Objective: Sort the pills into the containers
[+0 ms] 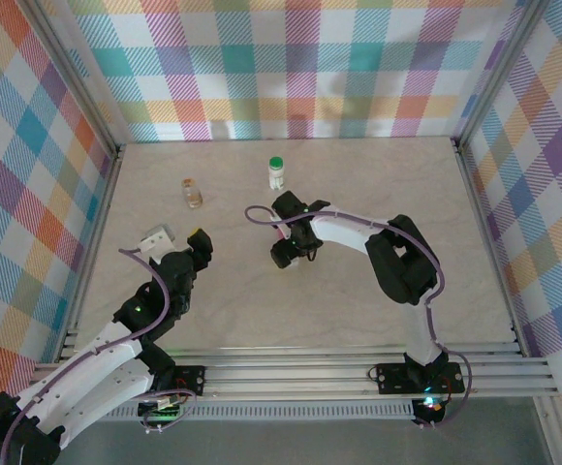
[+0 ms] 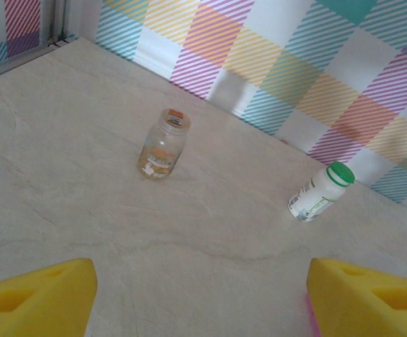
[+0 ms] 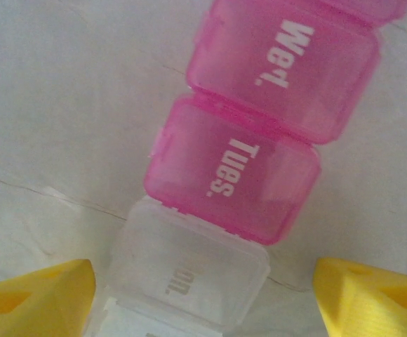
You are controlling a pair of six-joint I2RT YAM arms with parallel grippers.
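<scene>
The containers are a strip of square compartments with their lids down: pink "Wed." [image 3: 288, 67], pink "Tues." [image 3: 235, 172] and a clear one [image 3: 186, 270]. My right gripper [image 3: 203, 298] is open just above the strip. Its yellow fingers [image 3: 38, 295] stand on either side of the clear compartment without touching it. From above, the right gripper [image 1: 283, 254] covers the strip. My left gripper [image 2: 200, 274] is open over bare table with nothing between its fingers, and in the top view it [image 1: 201, 242] sits left of centre. The pills are hidden.
An amber jar [image 2: 163, 144] [image 1: 193, 193] and a white bottle with a green cap [image 2: 321, 192] [image 1: 276, 172] stand upright toward the back. Checked walls [image 1: 291, 68] close in the table on three sides. A thin pink sliver [image 2: 309, 319] shows beside the left gripper's right finger.
</scene>
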